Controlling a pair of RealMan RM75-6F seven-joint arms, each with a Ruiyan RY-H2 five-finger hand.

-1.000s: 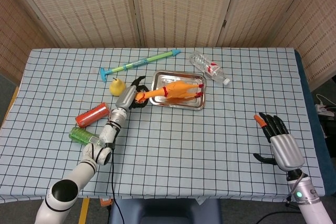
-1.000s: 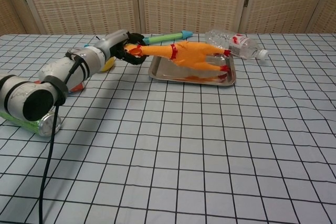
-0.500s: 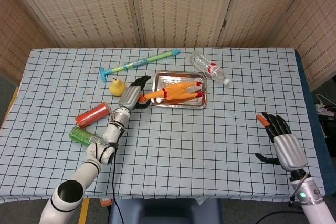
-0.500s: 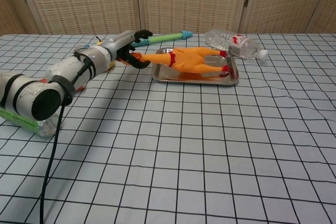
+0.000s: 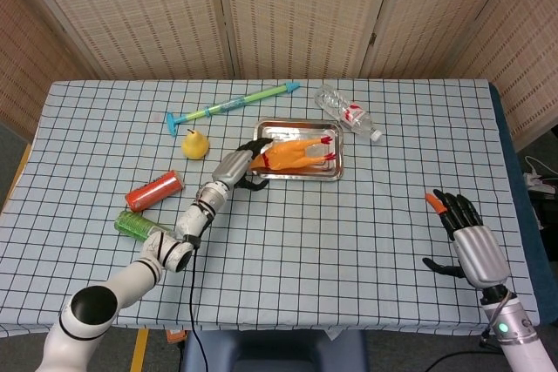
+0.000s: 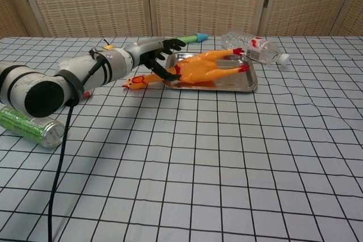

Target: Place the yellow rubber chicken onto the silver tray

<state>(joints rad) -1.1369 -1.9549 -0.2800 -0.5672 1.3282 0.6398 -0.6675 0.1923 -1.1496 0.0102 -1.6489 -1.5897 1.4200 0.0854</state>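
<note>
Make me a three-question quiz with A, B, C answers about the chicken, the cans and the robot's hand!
1. Where is the chicken's body?
A. on the tray
B. beside the bottle
C. under the red can

2. How many cans lie on the table?
A. one
B. two
C. four

3. What is the right hand doing?
A. holding the bottle
B. pressing the tray
C. open, holding nothing

Answers:
1 A: the chicken lies across the tray, its head over the left edge.
2 B: a red can and a green can.
3 C: the right hand rests apart from everything, fingers spread.
</note>
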